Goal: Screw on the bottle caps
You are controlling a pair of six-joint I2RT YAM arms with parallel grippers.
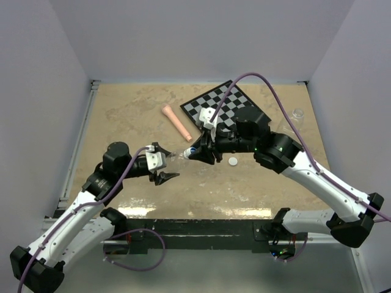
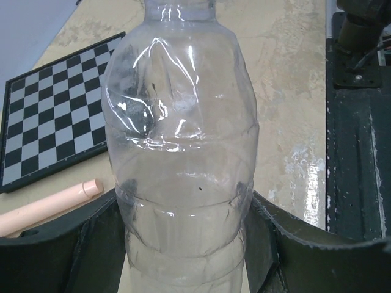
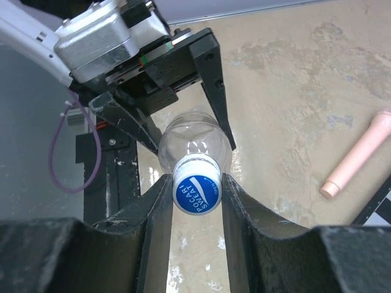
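Watching the big clear bottle (image 2: 183,134) hang sideways above the table (image 1: 128,116), caught between my 2 arms. The left gripper (image 1: 165,162) has its 2 fingers clamped on the ribbed body. The plastic is see-through, and the shoulder is dented and creased.

At the neck end, the right gripper (image 3: 197,178) pinches the blue cap (image 3: 197,191) from both sides. The cap has a white rim and white lettering, and it sits square over the bottle's mouth. I can't tell how far it is threaded on.

The plain white cap (image 1: 233,162) lies flat on the table just beside the right gripper. The tiny bottle (image 1: 298,113) stands far right, well apart, beyond the chessboard (image 1: 223,104). The pink stick (image 1: 177,122) lies beside the board.
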